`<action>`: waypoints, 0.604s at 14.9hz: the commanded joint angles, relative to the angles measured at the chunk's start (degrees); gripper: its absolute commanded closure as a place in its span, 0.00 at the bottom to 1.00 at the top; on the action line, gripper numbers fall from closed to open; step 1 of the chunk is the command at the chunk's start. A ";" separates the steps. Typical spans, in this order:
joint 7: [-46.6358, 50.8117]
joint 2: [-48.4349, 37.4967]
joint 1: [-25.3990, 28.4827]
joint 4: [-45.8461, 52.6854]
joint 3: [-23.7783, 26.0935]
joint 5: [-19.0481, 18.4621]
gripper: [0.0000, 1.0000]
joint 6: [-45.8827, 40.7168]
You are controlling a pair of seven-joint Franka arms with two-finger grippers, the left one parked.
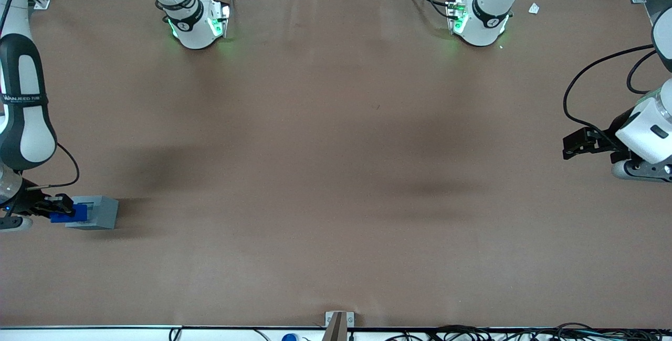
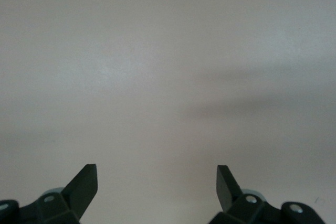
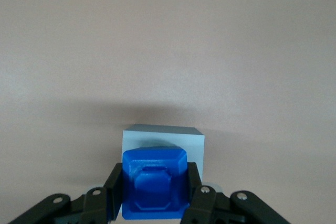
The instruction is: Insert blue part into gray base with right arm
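Fingers (image 3: 113, 195) clamp the blue part (image 3: 154, 190) from both sides, the gripper (image 1: 58, 209) holding it over the gray base (image 1: 100, 212) at lower left of the front view.

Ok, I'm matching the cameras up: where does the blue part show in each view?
Front view: the blue part sits at the working arm's end of the table, between the end effector and the gray base.
Right wrist view: the blue part is clamped, in front of the gray base.
Left wrist view: not in it.
Shared landmark: the gray base.
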 commanded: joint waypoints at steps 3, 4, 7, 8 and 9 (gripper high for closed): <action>-0.54 -2.15 -0.90 -3.35 0.43 1.32 1.00 1.24; -0.46 -2.24 -0.99 -3.35 0.43 1.32 1.00 1.41; -0.46 -2.42 -1.08 -3.43 0.52 1.50 1.00 1.76; -0.46 -2.68 -0.99 -3.87 0.52 1.50 1.00 2.20; -0.46 -3.46 -0.99 -5.00 0.52 1.50 1.00 3.25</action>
